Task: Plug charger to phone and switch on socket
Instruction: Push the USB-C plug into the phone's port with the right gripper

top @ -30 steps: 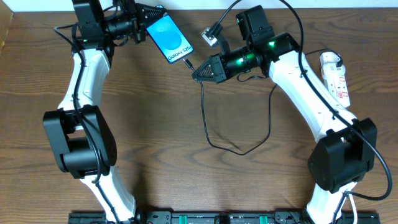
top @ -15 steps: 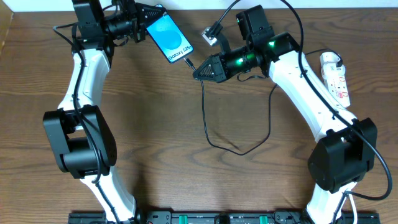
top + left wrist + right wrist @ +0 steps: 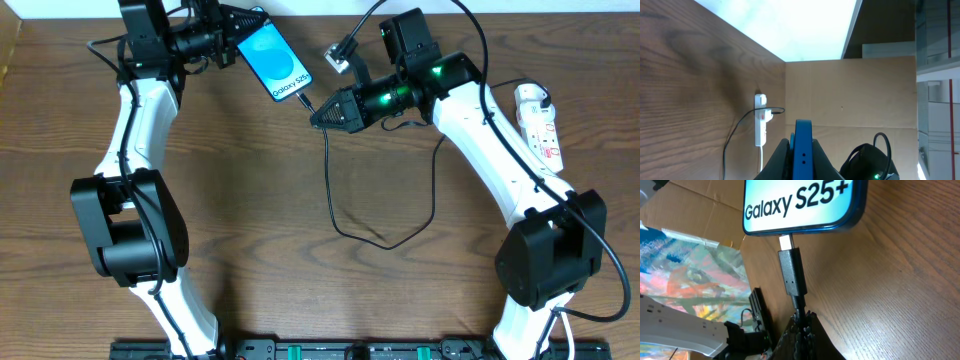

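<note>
My left gripper (image 3: 232, 30) is shut on the phone (image 3: 272, 62), a blue-screened smartphone held tilted above the table at the back; its blue edge shows in the left wrist view (image 3: 802, 150). My right gripper (image 3: 320, 116) is shut on the charger cable just behind its small plug tip (image 3: 791, 272). The metal tip touches the phone's bottom edge (image 3: 805, 205), part of it still showing. The black charger cable (image 3: 335, 195) loops across the table. The white socket strip (image 3: 540, 125) lies at the right edge, also seen in the left wrist view (image 3: 760, 120).
The table is dark brown wood (image 3: 300, 290). A cardboard panel (image 3: 860, 95) stands beyond the table's right side. A small grey connector (image 3: 338, 57) hangs on a cable near the right arm.
</note>
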Tool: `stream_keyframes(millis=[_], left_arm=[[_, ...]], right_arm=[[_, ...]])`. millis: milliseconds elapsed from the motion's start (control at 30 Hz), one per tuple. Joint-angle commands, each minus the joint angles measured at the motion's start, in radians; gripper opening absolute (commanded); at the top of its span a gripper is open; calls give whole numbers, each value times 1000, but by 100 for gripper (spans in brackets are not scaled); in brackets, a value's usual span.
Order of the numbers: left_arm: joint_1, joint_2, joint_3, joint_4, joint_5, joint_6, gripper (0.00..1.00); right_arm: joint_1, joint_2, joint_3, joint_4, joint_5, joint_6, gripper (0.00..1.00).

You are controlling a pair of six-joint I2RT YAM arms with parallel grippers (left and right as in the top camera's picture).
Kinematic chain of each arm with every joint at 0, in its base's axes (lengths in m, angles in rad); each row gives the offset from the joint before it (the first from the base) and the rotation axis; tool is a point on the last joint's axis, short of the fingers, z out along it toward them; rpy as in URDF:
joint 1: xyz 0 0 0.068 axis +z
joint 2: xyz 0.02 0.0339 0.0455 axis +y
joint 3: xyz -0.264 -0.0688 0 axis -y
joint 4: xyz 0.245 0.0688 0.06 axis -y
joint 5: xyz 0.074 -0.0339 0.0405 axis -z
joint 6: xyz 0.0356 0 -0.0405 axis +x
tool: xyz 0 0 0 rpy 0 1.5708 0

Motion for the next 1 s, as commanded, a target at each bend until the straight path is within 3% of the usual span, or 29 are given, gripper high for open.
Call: stream_keyframes(millis=[0,967], left_arm=[[-9,-14,2,5,9,3,7],[-11,-14,2,-18,2,-13,7]], right_arm=[[2,3,1,4,-3,-23,1],[3,3,1,4,18,-19,1]])
